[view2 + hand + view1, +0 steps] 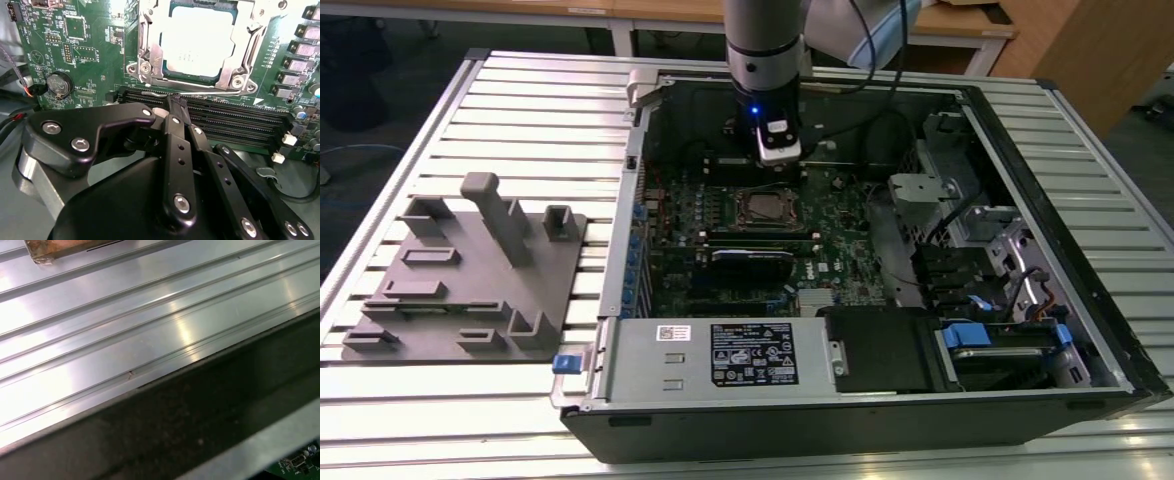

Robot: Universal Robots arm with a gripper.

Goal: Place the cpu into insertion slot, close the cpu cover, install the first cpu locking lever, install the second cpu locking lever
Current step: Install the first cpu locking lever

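Hovering end effector (176,102) beside cpu cover (150,55)

Insertion slot (765,207) on motherboard (720,250), inside computer case (1067,395). Cpu (196,40) in slot, cpu cover (150,50) lying over its edges. Gripper (778,153) just behind slot in exterior view. Power supply box (720,355) before slot. Fixture block (467,270) well apart from slot, toward exterior view's left, on table (520,90).

Exterior view: high, angled down on computer case (854,435) and slatted table (520,100); second wrist view: close over that case's insertion slot (235,82); first wrist view: grazing the same table.
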